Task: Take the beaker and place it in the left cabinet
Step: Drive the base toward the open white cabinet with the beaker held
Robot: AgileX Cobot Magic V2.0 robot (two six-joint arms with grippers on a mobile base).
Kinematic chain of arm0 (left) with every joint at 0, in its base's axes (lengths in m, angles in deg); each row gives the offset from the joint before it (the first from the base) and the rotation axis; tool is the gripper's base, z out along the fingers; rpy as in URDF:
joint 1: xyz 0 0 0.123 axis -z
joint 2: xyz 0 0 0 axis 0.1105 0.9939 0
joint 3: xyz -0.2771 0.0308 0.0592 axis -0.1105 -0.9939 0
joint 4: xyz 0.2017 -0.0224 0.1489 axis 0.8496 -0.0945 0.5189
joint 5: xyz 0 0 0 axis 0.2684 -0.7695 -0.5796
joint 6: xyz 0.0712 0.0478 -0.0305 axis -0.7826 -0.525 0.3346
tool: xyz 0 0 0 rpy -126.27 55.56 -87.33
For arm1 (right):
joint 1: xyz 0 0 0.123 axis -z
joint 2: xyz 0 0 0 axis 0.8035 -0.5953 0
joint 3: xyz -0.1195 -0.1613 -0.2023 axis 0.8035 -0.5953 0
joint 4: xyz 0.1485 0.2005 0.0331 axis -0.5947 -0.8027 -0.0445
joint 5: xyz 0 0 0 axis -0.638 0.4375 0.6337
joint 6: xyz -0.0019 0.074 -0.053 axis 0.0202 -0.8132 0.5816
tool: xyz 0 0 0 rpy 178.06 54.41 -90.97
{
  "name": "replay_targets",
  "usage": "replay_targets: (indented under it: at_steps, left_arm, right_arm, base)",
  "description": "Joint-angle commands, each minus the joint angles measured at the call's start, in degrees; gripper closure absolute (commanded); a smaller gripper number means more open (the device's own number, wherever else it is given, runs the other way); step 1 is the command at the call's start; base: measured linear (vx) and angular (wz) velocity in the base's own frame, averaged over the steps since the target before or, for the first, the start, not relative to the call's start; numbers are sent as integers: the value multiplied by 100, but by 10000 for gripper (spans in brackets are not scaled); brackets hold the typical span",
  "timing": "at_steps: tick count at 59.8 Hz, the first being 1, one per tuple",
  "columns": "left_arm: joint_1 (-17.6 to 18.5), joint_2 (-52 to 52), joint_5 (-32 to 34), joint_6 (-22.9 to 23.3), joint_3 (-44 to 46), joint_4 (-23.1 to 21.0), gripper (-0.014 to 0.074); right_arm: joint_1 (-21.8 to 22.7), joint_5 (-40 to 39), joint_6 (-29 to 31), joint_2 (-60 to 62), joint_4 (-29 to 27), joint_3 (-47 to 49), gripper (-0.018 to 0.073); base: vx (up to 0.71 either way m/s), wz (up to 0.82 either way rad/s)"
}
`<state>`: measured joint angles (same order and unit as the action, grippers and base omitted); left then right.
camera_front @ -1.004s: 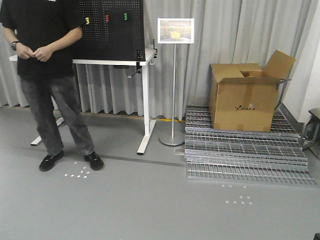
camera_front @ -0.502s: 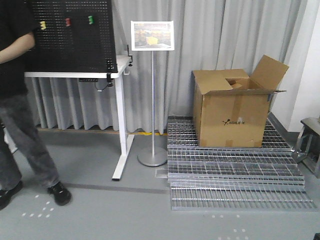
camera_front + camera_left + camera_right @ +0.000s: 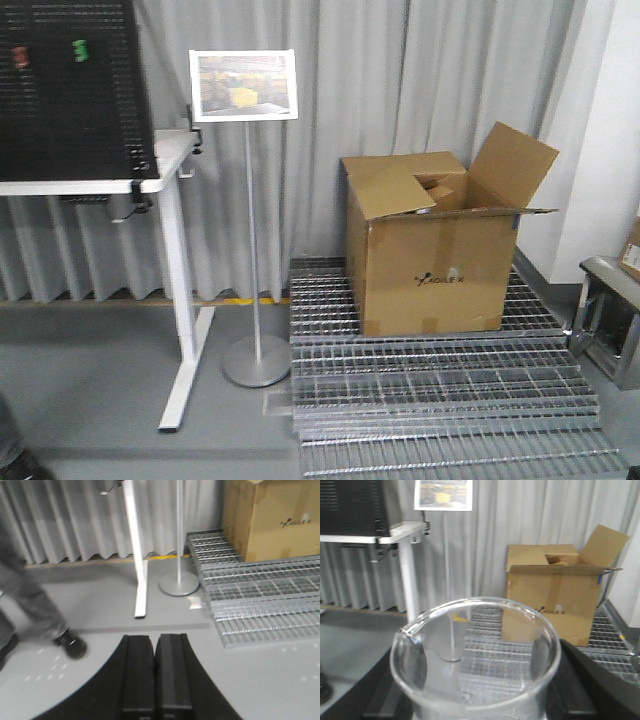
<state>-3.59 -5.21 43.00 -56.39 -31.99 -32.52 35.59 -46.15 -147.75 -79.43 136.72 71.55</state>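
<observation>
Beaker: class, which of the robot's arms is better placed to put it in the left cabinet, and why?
Right: the beaker sits between the fingers of the right gripper, while the left gripper is shut and empty.

Floor (image 3: 150, 605) ahead of left gripper (image 3: 155, 639) is open; person's leg (image 3: 30, 600), table leg (image 3: 136, 555), sign stand (image 3: 179, 582), gratings (image 3: 260, 595), cardboard box (image 3: 275, 520) stand beyond.

Lower edge cuts off the beaker (image 3: 475, 650) base. Blurred at left, the person (image 3: 30, 605) shows legs only. Frame crops the pegboard (image 3: 65, 90) top and left.
</observation>
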Motion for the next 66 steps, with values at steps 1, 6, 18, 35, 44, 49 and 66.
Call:
replay_targets:
  at_steps: [1,6,18,35,44,49,66]
  left_arm:
    - [31,-56,429,23,89,19,593]
    - [31,-56,429,23,89,19,593]
    - [31,-56,429,23,89,19,593]
    - [31,-56,429,23,89,19,593]
    - [31,-56,429,23,89,19,593]
    - [31,-56,429,23,89,19,593]
    - [31,-56,429,23,89,19,593]
  right_arm:
    - [23,150,25,-26,112,185,564]
    - [23,150,25,-26,112,185,564]
    - [23,150,20,-26,112,185,564]
    - [23,150,20,-26,112,185,564]
    - [23,150,25,-26,112,185,564]
    - [23,150,25,-26,112,185,564]
    - [23,150,25,-26,112,185,564]
  base:
    - [55,-28]
    - [54,-32]
    - [51,-46]
    - [46,-65]
    - [43,-66]
    - [41,-62]
    - [37,-58]
